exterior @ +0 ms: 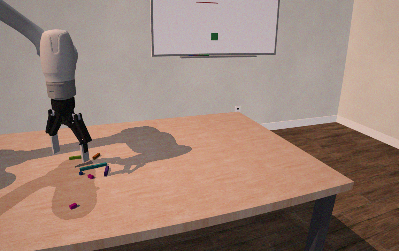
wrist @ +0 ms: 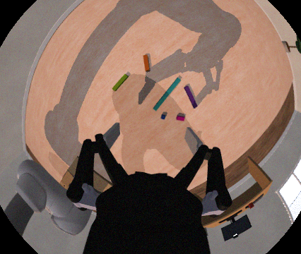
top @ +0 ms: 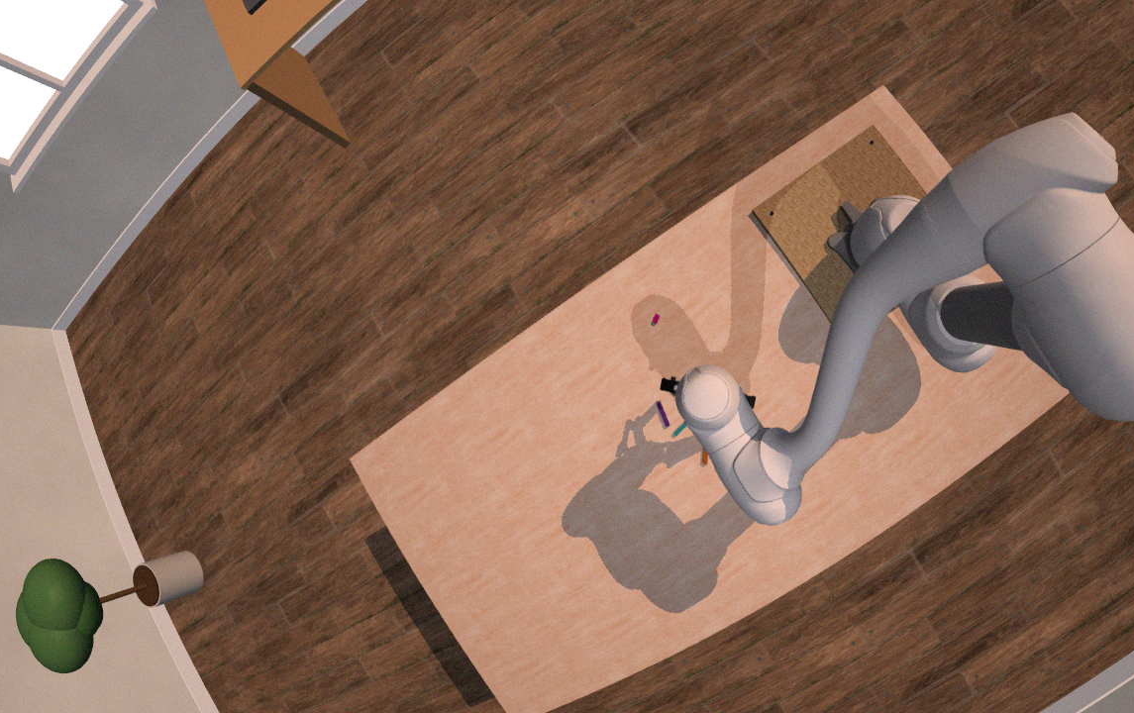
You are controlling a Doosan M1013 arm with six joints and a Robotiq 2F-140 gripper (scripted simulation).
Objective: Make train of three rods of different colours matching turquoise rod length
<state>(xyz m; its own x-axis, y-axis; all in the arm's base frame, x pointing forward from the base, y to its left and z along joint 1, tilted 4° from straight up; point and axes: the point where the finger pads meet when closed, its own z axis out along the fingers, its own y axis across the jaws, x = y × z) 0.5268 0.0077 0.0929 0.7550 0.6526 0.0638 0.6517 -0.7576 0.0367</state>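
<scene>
My gripper [exterior: 70, 157] [wrist: 152, 130] is open and empty above the table, on the near side of the rods in the wrist view. The turquoise rod [top: 679, 429] [exterior: 93, 167] [wrist: 167, 94] lies in the middle. The purple rod [top: 663, 414] [exterior: 106, 170] [wrist: 190, 97] lies apart to its right in the wrist view. The lime rod [exterior: 75, 157] [wrist: 120, 82] and orange rod [top: 704, 458] [exterior: 96, 156] [wrist: 146, 63] lie apart to its left. The blue rod [exterior: 81, 173] [wrist: 163, 116] and one magenta rod [exterior: 90, 176] [wrist: 180, 118] lie near its lower end. Another magenta rod [top: 656, 318] [exterior: 73, 206] lies far off.
The table [top: 481, 496] [exterior: 225, 156] bears a brown board [top: 805, 208] under the arm's base. The arm hides part of the rod area in the top view. Arm shadows cross the rods. A whiteboard [exterior: 182, 28] hangs on the wall.
</scene>
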